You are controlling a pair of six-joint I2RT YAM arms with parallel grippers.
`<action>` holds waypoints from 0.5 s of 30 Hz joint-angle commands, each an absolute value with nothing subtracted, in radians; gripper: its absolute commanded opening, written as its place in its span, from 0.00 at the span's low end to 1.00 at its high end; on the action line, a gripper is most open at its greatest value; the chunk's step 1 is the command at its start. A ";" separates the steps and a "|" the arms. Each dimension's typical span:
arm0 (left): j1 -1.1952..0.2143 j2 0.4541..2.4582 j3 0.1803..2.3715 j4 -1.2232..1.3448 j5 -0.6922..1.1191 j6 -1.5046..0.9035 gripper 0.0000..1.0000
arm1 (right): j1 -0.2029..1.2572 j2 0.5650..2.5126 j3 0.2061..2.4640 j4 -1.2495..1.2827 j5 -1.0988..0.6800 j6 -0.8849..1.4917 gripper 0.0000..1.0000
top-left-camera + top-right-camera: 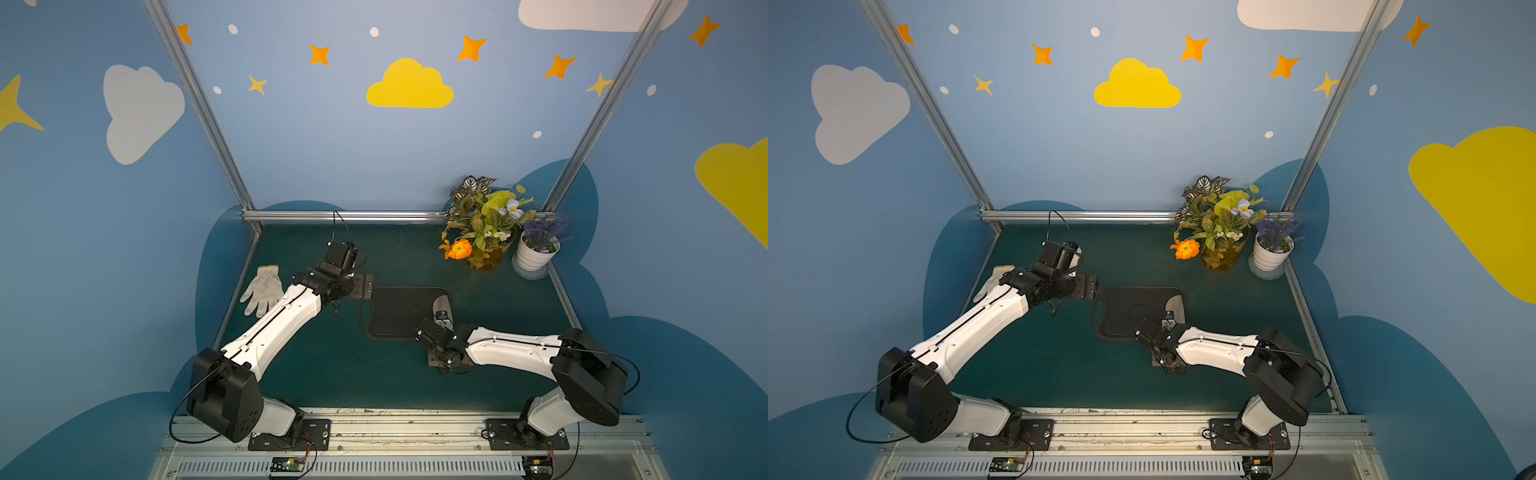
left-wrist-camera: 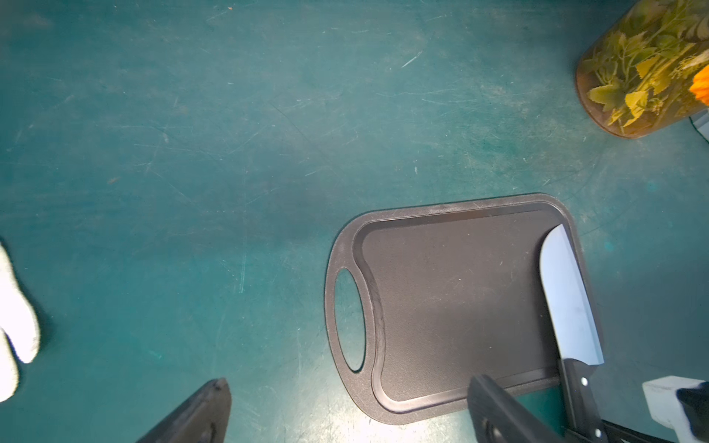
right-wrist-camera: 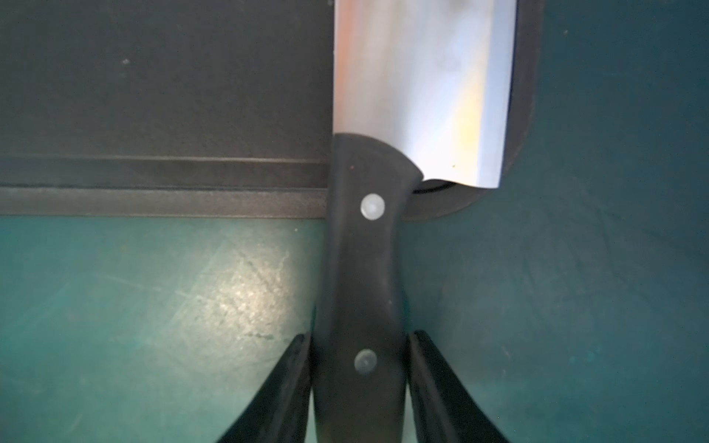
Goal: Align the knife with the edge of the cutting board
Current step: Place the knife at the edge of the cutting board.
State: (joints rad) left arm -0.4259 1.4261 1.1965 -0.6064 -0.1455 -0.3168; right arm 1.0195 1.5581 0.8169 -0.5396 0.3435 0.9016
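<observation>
Nearest the robot's base, the right gripper is clenched on the black handle of the knife, one finger pressed against each side just by the rearmost of the two silver rivets that show. The handle juts past the near long rim of the cutting board and hangs over the green mat. Farther out, the broad silver-grey blade lies flat on the black board along its short end on the robot's right, opposite the oval handle hole. In the right wrist view the blade's outer edge runs close beside the rounded rim and nearly parallel to it, narrowing slightly toward the heel. The alignment looks almost finished; what appears to be left is a small squaring-up, if any, then letting go and backing the arm away. The blade is clean and reflective, the board matte with a groove around its rim. Beyond the board's hole end, the left gripper hangs spread wide and empty above the mat. A white glove lies past it, and a vase of artificial flowers and a white pot stand in the far corner.
</observation>
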 commanded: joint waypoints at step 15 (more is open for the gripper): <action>-0.426 1.411 1.201 -0.643 -0.207 -0.291 1.00 | 1.025 1.544 0.822 -0.543 0.370 0.885 0.29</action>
State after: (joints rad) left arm -0.4259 1.4261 1.1965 -0.6174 -0.1921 -0.3023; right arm 1.0210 1.5589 0.8165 -0.5346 0.3481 0.8955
